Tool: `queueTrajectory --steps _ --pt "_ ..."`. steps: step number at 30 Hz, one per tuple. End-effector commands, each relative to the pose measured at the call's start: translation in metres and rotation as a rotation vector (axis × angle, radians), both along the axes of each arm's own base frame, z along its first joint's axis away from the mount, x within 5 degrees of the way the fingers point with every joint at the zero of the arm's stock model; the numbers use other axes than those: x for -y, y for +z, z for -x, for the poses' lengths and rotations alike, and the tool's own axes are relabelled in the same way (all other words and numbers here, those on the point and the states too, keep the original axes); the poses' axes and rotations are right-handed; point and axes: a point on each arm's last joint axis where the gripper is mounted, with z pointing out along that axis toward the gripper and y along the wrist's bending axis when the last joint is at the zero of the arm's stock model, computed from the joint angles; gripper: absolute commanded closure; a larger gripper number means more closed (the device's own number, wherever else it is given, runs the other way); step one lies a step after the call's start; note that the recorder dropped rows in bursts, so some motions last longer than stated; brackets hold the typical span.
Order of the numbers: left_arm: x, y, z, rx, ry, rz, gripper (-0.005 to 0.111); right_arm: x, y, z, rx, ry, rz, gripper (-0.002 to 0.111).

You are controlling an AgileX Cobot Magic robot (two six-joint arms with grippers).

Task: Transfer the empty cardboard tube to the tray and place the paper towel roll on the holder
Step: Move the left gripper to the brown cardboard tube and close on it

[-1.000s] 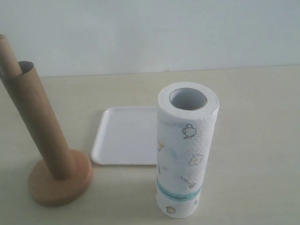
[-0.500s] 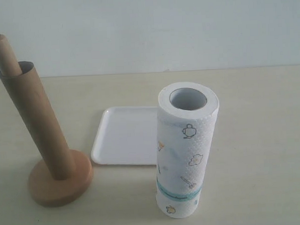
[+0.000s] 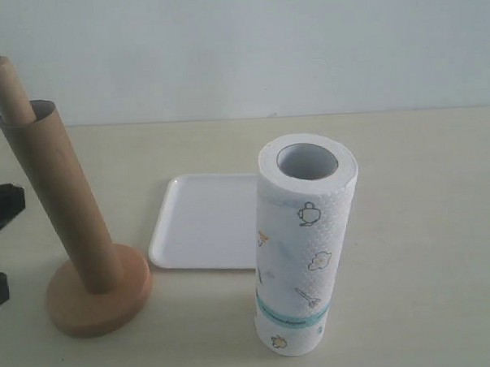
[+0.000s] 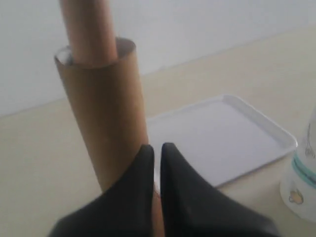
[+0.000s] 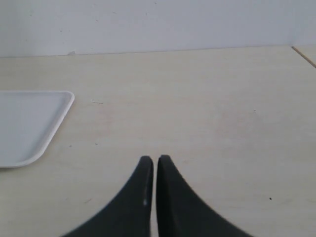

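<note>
At left in the exterior view, the empty cardboard tube is sleeved over the holder; the tray lies centre, the paper towel roll beside it. In the left wrist view, the left gripper is seen pressed together, empty; in the right wrist view, the right gripper likewise.

Items in view are counted as follows.

- Empty cardboard tube: one is counted.
- Tray: one is counted.
- Paper towel roll: one is counted; one teal band is printed on it.
- Holder: one is counted, made up of one disc base and one dowel.
- Grippers: two are counted, one left gripper and one right gripper. Two black fingers are counted on each in its wrist view.
- Table: one is counted.

Three upright cylinders are counted in all: tube, roll and dowel. One flat item is counted: the tray.
</note>
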Motion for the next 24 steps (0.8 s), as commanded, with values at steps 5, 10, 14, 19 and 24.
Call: queueTrajectory --steps 5,10,14,19,24 --pt "0.009 -0.024 -0.016 -0.155 -0.014 0.029 0.041 0.000 0.002 0.000 0.019 -0.003 0.004 0.106" --pt "0.009 -0.016 -0.025 -0.135 0.039 0.111 0.026 0.000 0.002 0.000 0.019 -0.003 0.004 0.106" --pt "0.012 -0.018 -0.037 -0.130 0.039 0.087 0.026 0.000 0.002 0.000 0.019 -0.003 0.004 0.106" --pt "0.016 -0.012 -0.063 -0.105 0.059 0.043 0.026 0.000 0.002 0.000 0.019 -0.003 0.004 0.106" --pt "0.021 -0.008 -0.078 -0.102 0.057 0.047 0.026 0.000 0.002 0.000 0.019 -0.003 0.004 0.106"
